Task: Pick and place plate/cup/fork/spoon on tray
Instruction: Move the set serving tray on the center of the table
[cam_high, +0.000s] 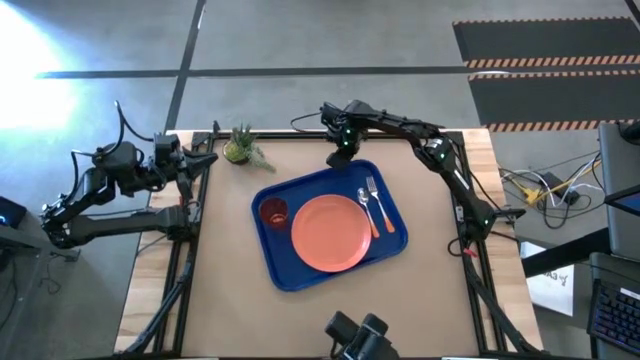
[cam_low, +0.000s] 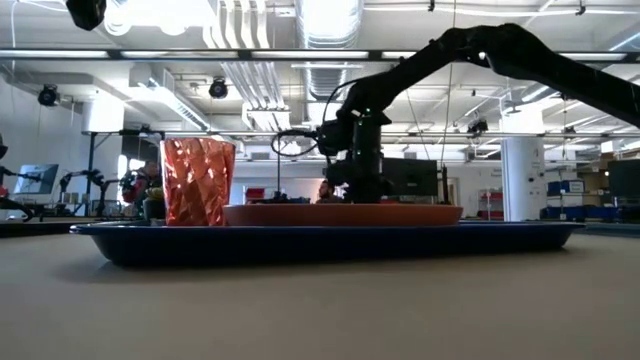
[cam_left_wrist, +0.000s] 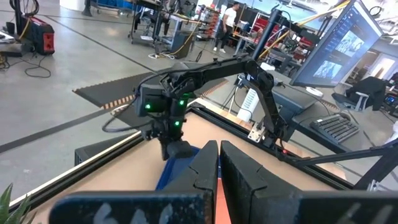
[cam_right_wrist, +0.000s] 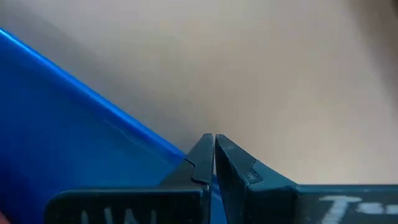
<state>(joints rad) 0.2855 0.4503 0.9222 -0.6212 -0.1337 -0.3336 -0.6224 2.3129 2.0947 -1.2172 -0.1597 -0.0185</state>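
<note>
Salmon-orange plate (cam_high: 330, 232) apparently lies flat in tray (cam_high: 285, 270).

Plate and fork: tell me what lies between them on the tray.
The spoon lies between the plate and the fork, all on the tray; the high view shows it.

Grey concrete floor (cam_high: 330, 40), striped mat (cam_high: 545, 60), bright ceiling lights (cam_low: 330, 15), ducts overhead.

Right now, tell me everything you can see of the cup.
The cup is a small translucent dark-red tumbler with faceted walls that catch the light; it looks like plastic. It stands upright and seems empty, inside the blue tray at its left end, close beside the orange plate. Neither gripper touches it.
</note>
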